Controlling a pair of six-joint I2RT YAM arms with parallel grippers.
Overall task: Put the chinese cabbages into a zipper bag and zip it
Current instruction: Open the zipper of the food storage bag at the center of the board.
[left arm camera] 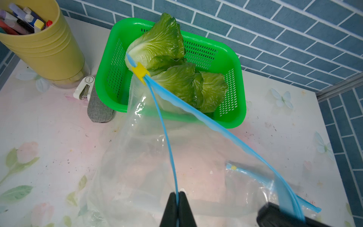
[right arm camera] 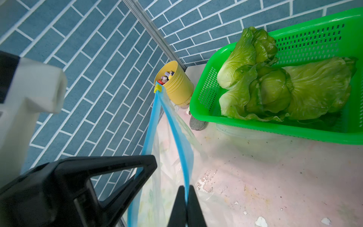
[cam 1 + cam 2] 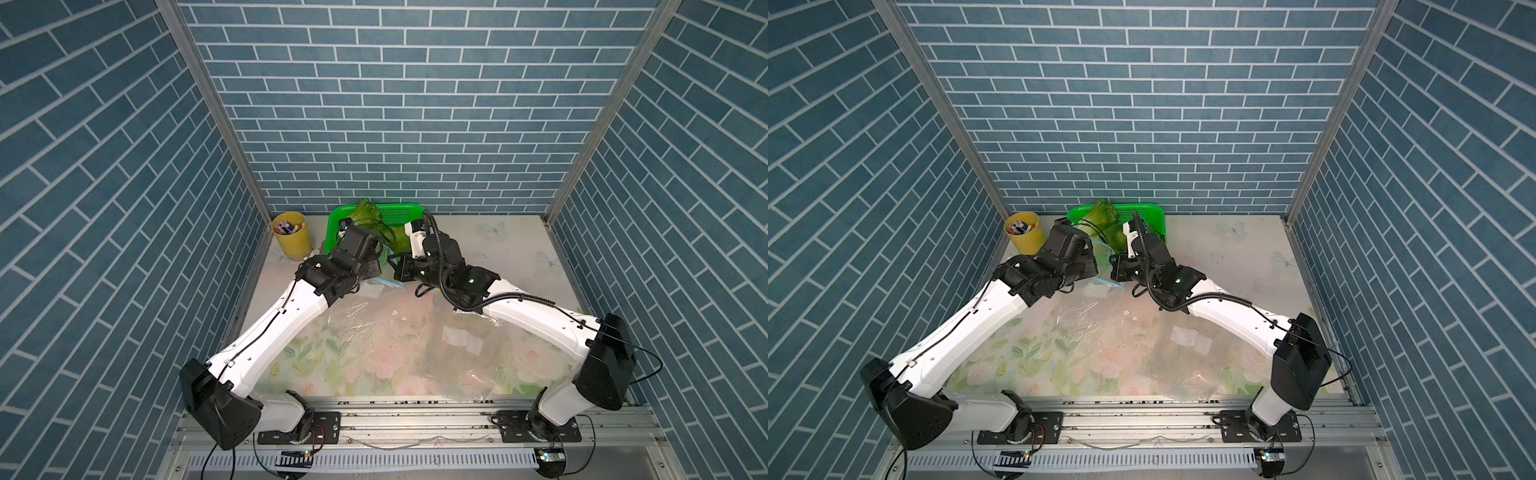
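With the left gripper (image 1: 178, 198) and right gripper (image 2: 185, 193) each pinched on 1 lip of the bag (image 1: 135, 157), pull them gently apart so the mouth gapes toward the 3 cabbages (image 2: 275, 88) lying in the basket (image 2: 275, 131).

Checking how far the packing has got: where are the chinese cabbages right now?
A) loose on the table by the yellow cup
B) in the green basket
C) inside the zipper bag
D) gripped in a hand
B: the chinese cabbages lie in the green basket, while the left hand and the right hand each pinch a blue strip of the open zipper bag.
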